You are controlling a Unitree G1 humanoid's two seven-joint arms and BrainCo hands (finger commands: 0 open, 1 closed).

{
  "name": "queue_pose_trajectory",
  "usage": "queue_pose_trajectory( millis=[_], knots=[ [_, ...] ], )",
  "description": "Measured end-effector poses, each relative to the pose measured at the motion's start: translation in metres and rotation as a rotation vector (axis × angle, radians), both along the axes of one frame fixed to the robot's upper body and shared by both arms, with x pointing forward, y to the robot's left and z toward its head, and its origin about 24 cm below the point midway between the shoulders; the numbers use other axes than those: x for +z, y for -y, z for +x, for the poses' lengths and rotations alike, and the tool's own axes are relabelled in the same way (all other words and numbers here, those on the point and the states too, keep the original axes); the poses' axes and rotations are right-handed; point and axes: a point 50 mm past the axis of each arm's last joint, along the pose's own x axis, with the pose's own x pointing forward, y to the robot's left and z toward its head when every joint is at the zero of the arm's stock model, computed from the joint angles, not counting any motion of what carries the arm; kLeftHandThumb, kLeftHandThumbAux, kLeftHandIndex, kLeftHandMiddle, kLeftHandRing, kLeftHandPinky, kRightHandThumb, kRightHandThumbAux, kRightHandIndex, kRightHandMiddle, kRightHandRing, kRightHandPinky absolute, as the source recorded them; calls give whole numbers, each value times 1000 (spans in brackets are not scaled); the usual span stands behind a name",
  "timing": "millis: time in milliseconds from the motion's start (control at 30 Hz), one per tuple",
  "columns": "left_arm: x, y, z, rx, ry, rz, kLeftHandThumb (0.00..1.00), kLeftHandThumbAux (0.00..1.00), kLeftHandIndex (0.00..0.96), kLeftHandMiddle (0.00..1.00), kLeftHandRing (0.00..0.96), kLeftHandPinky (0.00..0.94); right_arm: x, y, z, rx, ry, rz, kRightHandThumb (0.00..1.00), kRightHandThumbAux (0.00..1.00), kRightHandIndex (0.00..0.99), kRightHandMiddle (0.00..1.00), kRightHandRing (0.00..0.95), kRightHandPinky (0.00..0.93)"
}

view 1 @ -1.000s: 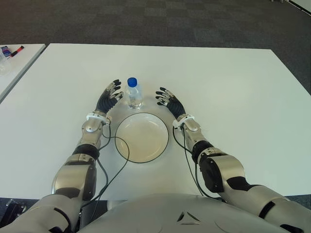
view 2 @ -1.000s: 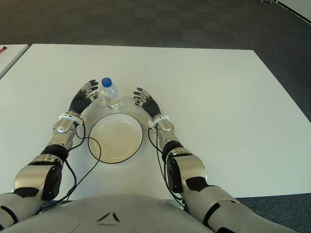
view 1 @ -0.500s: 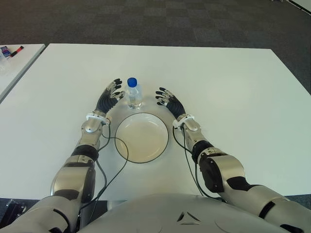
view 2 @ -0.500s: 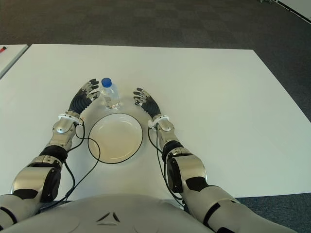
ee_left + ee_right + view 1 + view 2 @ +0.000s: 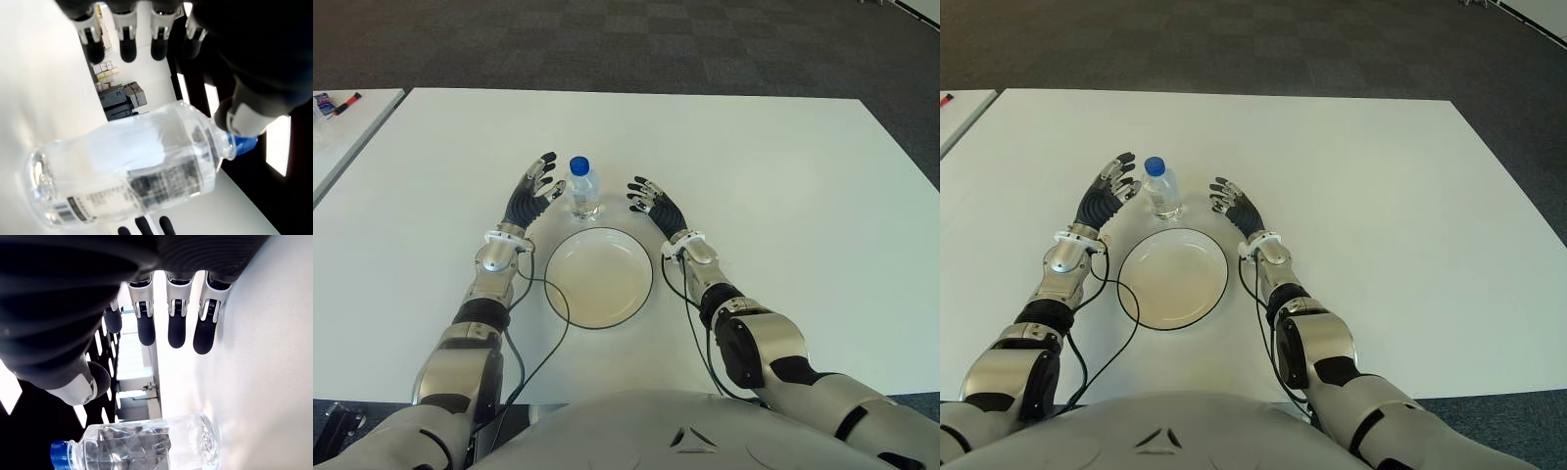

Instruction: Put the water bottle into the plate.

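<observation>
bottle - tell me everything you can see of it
The bottle is small, clear plastic with a blue cap and a label with a barcode, seemingly holding water. It stands upright on the white table, just beyond the plate, not in it. The left hand and right hand flank it with fingers spread; neither grasps it, the left being nearer.
</observation>
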Motion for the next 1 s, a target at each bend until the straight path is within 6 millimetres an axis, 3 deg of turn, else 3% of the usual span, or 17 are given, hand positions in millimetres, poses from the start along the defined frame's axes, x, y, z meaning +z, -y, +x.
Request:
queue_pose_trajectory(
  millis=[1000],
  knots=[
    [-3, -1, -5, -25, -14, -32, 467, 495, 23, 82, 58, 100, 0, 1, 1, -11, -8, 6, 117, 599, 86, 147, 151, 197]
  ],
)
